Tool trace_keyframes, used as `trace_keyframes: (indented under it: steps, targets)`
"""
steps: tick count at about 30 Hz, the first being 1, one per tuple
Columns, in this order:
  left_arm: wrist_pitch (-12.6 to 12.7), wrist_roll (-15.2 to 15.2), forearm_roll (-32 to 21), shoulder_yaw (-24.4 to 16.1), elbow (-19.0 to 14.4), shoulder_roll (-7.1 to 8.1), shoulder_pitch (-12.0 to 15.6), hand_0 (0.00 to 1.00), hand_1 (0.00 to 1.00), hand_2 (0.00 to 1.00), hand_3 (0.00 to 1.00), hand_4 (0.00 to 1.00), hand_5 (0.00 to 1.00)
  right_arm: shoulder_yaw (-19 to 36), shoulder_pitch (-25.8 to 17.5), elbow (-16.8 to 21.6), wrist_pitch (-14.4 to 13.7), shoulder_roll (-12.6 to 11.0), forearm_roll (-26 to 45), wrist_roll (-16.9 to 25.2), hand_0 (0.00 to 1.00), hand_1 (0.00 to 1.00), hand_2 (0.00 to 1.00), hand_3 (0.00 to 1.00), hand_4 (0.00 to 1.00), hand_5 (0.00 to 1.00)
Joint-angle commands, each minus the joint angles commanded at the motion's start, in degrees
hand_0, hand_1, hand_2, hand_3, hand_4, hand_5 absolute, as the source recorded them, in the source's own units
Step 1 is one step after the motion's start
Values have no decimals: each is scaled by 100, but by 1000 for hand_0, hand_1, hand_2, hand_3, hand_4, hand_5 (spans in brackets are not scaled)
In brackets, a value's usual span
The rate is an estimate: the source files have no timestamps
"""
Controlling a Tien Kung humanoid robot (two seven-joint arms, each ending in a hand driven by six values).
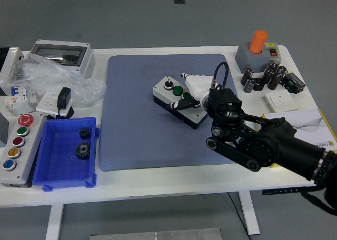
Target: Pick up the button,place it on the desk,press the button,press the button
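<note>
Reaching in from the right, the robot hand (192,95) sits right over the button box (179,100), which lies tilted on the blue-grey mat (137,140) near the middle of the surface (174,179). And look at those fingers (184,103): one dark finger lies across the box's top face, by the green button (177,90), while the pale part of the robot hand rests at the box's far right end. Whether it is clamped around the housing or only pressing down on it, I cannot tell from this angle, so no call on the grip. The box is already down on the mat, so my read is that the pick-up and the placing are done and we are in the pressing stage now. Which of the two presses this is, the view does not say; at least one press, perhaps both, looks left to finish. No left arm in sight. Off to the left, a blue tray (55,179) holds two dark gears (82,149), and a grey panel (16,171) with a column of coloured buttons lies at the surface's left edge, both well apart from the action.
</note>
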Motion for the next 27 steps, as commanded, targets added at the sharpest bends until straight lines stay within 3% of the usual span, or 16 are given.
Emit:
trace_keyframes:
  steps: [5,6,17,18,24,25,27]
  targets:
    - [-3,0,5,-3,0,0,1,662,689,675,767,860,555,-123,9,-14,90,25,103,0,309,575,639,771,799,269]
    - [-5,-1,10,-7,-1,0,0,662,689,675,766,863,561,-152,10,-16,101,33,121,0,264,533,593,668,765,248]
    - [15,-27,34,-26,-2,-4,-15,662,689,675,756,864,560,-286,1,2,-97,52,4,0,265,549,608,677,772,233]
    - [22,-32,39,-32,-3,-5,-15,662,688,674,755,865,562,-306,-1,1,-106,54,-6,0,264,515,531,614,767,256]
    - [58,-62,61,-55,-6,-9,-13,662,688,674,755,865,562,-403,-9,18,-228,55,-105,0,264,515,531,614,767,256]
    - [65,-67,65,-60,-6,-11,-12,662,688,673,754,865,560,-413,-13,38,-264,49,-139,0,274,466,408,404,571,179]
    - [76,-76,79,-75,-7,-14,-11,662,688,673,754,865,560,-425,-18,103,-328,21,-184,0,274,466,408,404,571,179]
